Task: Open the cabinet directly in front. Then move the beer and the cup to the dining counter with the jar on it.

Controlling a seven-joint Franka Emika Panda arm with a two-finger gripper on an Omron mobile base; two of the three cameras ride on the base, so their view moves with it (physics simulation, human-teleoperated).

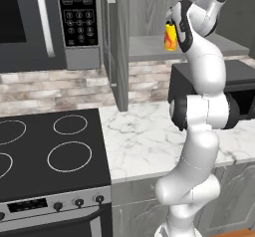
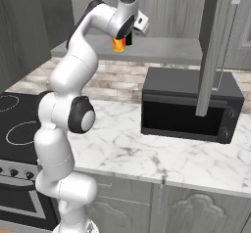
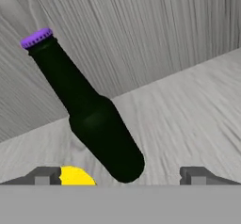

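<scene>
Jaws spread wide, holding nothing, the gripper (image 3: 120, 177) faces into the open cabinet (image 1: 117, 57). Nearest, the yellow cup (image 3: 75, 176) sits by one fingertip. Just beyond stands the beer (image 3: 92, 119) on the shelf — glass, smooth, likely slippery and breakable — best gripped round its thick body.

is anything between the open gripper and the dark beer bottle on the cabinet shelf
Yes, the yellow cup. In the hand view the near-black glass bottle with a purple cap stands just ahead of the open gripper, on the grey wood-grain shelf. The yellow cup sits beside one fingertip, partly in the path.
</scene>
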